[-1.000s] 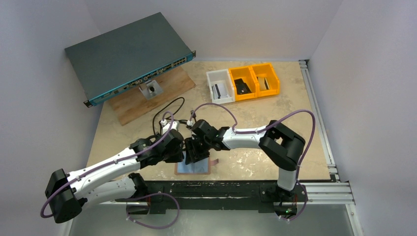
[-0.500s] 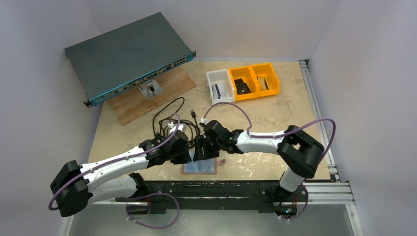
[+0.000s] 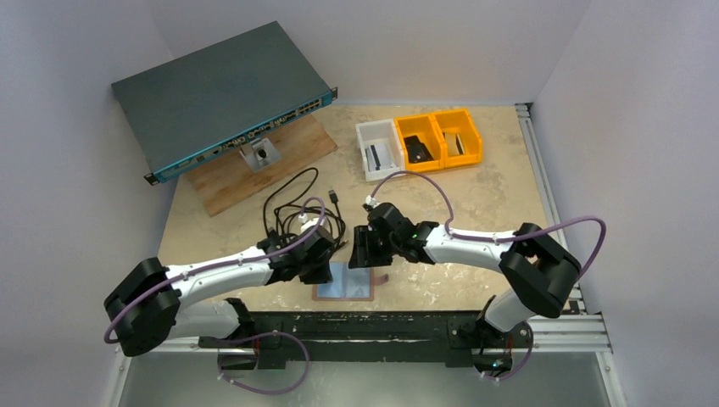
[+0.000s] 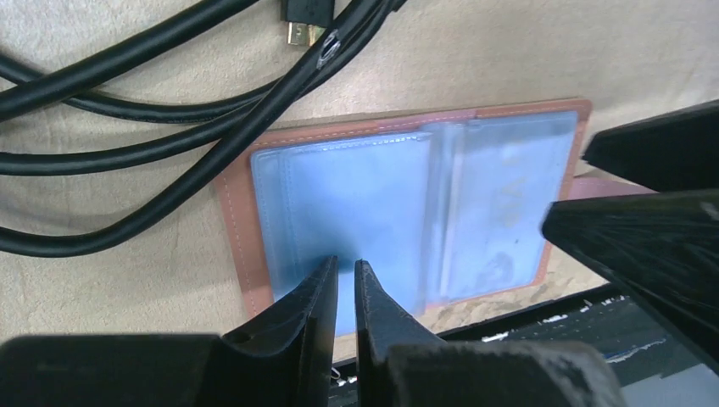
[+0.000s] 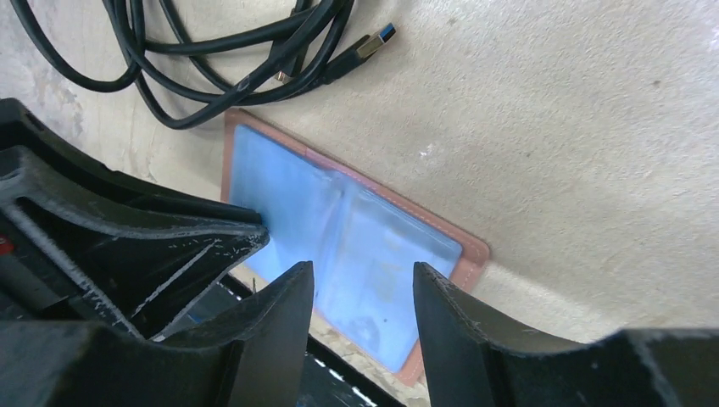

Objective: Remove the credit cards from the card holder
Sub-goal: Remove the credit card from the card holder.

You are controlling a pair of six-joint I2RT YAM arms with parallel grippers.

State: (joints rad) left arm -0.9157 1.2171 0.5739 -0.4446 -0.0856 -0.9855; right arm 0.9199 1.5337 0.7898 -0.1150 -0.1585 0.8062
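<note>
The card holder lies open and flat near the table's front edge, with a reddish-brown rim and pale blue clear pockets. I cannot tell whether credit cards sit in those pockets. My left gripper points down at the left pocket. Its jaws stand almost together, with only a thin slit and nothing between them. My right gripper hovers open over the fold and right half, holding nothing. The snap tab sticks out on the right.
Black cables coil just behind the holder. At the back stand a white bin holding a white card with a black stripe, two orange bins, a wooden board and a network switch. The black front rail lies close.
Both grippers have shifted right, and the holder moved slightly right with them early on. The left jaws have narrowed to a slit. The right gripper has drawn back a little.
</note>
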